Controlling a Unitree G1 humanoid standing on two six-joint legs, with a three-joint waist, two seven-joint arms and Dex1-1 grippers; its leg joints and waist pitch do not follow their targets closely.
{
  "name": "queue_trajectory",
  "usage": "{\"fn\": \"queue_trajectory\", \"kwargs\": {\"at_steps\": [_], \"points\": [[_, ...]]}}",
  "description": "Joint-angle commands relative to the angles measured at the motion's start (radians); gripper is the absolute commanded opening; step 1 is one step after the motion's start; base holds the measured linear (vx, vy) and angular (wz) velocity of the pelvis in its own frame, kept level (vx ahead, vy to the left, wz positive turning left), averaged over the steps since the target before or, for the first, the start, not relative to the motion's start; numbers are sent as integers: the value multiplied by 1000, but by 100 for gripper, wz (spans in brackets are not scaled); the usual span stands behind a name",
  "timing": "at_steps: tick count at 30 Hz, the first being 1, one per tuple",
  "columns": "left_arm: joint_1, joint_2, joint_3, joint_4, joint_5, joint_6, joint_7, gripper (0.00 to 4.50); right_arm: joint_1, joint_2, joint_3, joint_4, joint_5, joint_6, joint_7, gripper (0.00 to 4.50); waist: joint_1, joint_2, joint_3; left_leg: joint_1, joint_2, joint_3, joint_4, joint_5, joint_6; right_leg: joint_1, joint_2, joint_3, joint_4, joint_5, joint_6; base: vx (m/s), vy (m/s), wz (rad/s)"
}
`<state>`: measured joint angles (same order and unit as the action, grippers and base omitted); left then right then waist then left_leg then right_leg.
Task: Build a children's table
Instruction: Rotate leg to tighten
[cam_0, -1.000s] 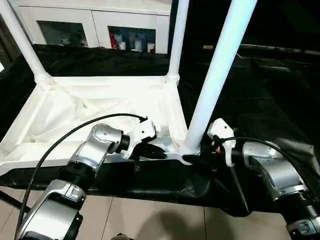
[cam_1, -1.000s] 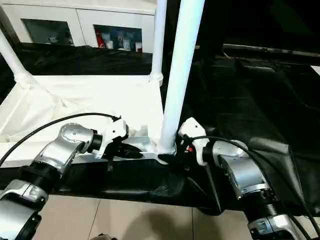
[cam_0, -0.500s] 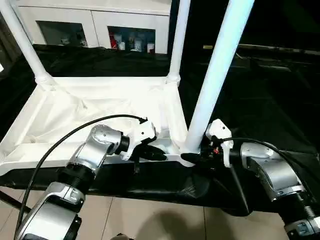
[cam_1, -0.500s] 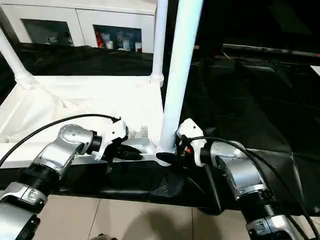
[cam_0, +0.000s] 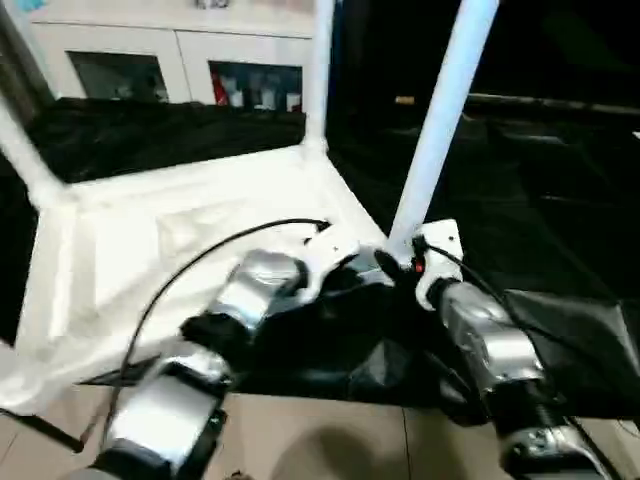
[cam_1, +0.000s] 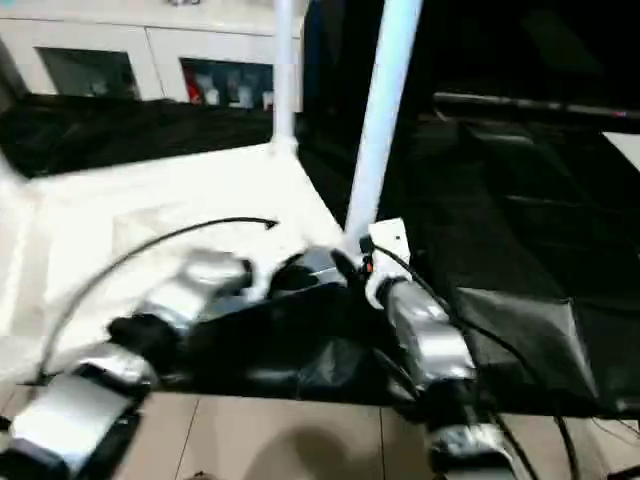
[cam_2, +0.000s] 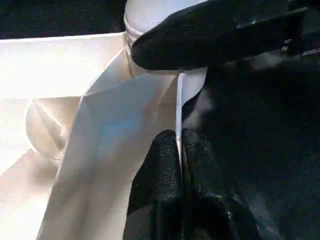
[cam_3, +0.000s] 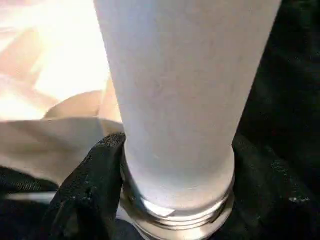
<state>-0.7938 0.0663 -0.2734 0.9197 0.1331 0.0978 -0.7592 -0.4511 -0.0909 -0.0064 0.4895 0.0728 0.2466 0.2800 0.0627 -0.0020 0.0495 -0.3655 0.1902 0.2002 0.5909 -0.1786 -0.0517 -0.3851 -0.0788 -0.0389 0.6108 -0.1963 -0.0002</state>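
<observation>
The table top (cam_0: 190, 240) lies upside down across the left and centre of the head view, on a black cloth (cam_0: 520, 230) that covers the right side. A white cabinet (cam_0: 170, 60) runs along the upper left edge. Three legs stand upright from corner sockets: the near leg (cam_0: 440, 120) right of centre, a far leg (cam_0: 320, 70) at upper centre, and a third leg (cam_0: 20, 150) at the left edge. Both silver forearms reach in from the bottom and meet at the near right corner of the top. The right gripper (cam_3: 170, 200) has its two black fingers set on either side of the near leg's base, just above the socket collar, pressed against it. The left gripper (cam_2: 180, 165) is pinched closed on the thin rim of the top, close beside that same socket.
</observation>
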Motion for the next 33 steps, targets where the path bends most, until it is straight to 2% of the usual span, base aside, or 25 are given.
{"fn": "queue_trajectory", "kwargs": {"at_steps": [1,2,4,5,7,9,10,11,12,13,15,18,20,22,26,33], "points": [[-18,-46,19,38,-4,-27,95,0,0,55,79,25,-5,5,55,274,-2,-13,-56,17,35,-24,-75,-261,1,26,-66,38,-94,-296,-176,0,0,0],[-22,-45,15,49,0,-56,83,0,4,43,116,-1,-6,-20,139,274,-1,-8,-56,14,35,-25,-76,-253,7,28,-67,38,-93,-284,-176,0,0,0],[-25,-43,17,60,2,-71,85,0,7,37,133,-14,-6,-35,179,274,-1,-12,-57,14,35,-24,-75,-247,17,28,-65,38,-92,-264,-177,0,0,0],[-23,-38,22,59,-7,-74,62,0,13,29,131,-36,16,-32,223,329,0,-12,-57,14,36,-23,-74,-244,22,29,-66,37,-91,-258,-181,0,0,0],[-6,-19,24,38,-24,-94,-8,0,19,-11,127,-74,47,-28,287,343,4,-16,-57,14,36,-21,-72,-233,37,31,-67,38,-92,-251,-184,0,0,0],[11,-2,20,16,-37,-106,-66,0,22,-43,127,-95,61,-23,330,349,6,-17,-59,6,37,-23,-72,-203,54,38,-69,37,-84,-214,-191,0,0,0],[26,12,22,-9,-55,-109,-117,0,25,-70,123,-112,75,-7,365,380,6,-16,-59,8,37,-22,-71,-193,61,36,-68,36,-84,-204,-198,0,0,0],[39,26,23,-29,-72,-112,-163,0,28,-97,124,-128,85,8,403,389,5,-21,-60,6,37,-21,-70,-183,69,38,-68,35,-83,-193,-206,0,0,0],[43,31,22,-35,-75,-113,-176,0,29,-106,125,-133,87,11,414,393,6,-19,-61,4,37,-21,-69,-177,71,40,-68,35,-80,-185,-210,0,0,0],[62,59,17,-61,-89,-124,-248,0,36,-149,131,-160,97,31,477,399,4,-18,-59,3,38,-22,-70,-172,73,40,-68,34,-80,-185,-213,0,0,0],[71,75,13,-72,-91,-129,-275,0,40,-171,134,-173,101,36,507,399,3,-17,-59,5,39,-20,-69,-174,77,36,-68,35,-81,-191,-213,0,0,0],[114,140,6,-152,-134,-101,-433,0,52,-260,138,-212,119,54,629,399,4,-16,-57,4,43,-22,-71,-186,74,38,-68,34,-79,-206,-220,0,0,0],[132,178,-4,-203,-156,-61,-520,0,55,-290,144,-224,121,61,685,399,5,-11,-57,9,48,-20,-73,-198,68,31,-67,35,-78,-219,-225,0,0,0],[136,192,-8,-216,-158,-49,-540,0,58,-300,148,-230,124,68,703,399,8,-8,-57,14,50,-18,-73,-204,59,25,-66,36,-78,-216,-232,0,0,0],[146,217,-10,-246,-170,-24,-581,0,63,-322,165,-239,129,78,746,399,20,-10,-57,12,48,-17,-75,-205,41,27,-66,37,-73,-191,-236,0,0,0],[157,237,9,-281,-172,-6,-589,0,73,-355,205,-248,112,83,793,352,24,-15,-61,8,45,-15,-69,-162,54,30,-67,38,-69,-148,-231,0,0,0]]}}
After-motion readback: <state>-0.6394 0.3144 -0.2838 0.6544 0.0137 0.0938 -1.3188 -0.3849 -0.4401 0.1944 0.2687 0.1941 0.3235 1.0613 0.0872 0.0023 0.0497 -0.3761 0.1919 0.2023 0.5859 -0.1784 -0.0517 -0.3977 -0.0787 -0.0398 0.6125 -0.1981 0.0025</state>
